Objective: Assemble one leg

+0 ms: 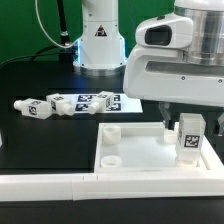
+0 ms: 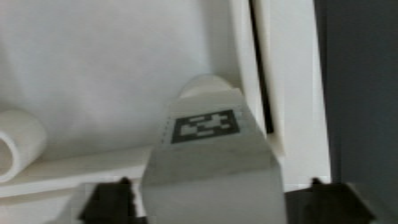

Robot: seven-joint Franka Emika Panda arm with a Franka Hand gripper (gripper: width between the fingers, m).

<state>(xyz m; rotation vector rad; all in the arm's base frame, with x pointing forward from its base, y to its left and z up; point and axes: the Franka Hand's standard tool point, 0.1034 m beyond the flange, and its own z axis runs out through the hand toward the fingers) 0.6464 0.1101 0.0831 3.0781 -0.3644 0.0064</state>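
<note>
White leg [image 1: 190, 138] standing between the claw's [image 1: 187, 126] still-closing fingers, over the square panel [image 1: 135, 150], exterior view's right side.

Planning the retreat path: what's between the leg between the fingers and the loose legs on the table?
Exterior view: between the leg between the fingers and the loose legs, only the panel and bare table.

**Open room over the panel's middle; its corner at the exterior view's right is taken.**

No obstacle is seen on the bare table [image 1: 30, 140] between the loose legs [image 1: 30, 107] and the panel [image 1: 140, 150]. The panel's middle is uncovered, but two raised collars [image 1: 110, 131] are set along its side at the exterior view's left. Its near edge is bordered by a white rail [image 1: 40, 183]. Its right corner is blocked by the gripper [image 1: 186, 126] and the upright leg [image 1: 191, 142].
</note>
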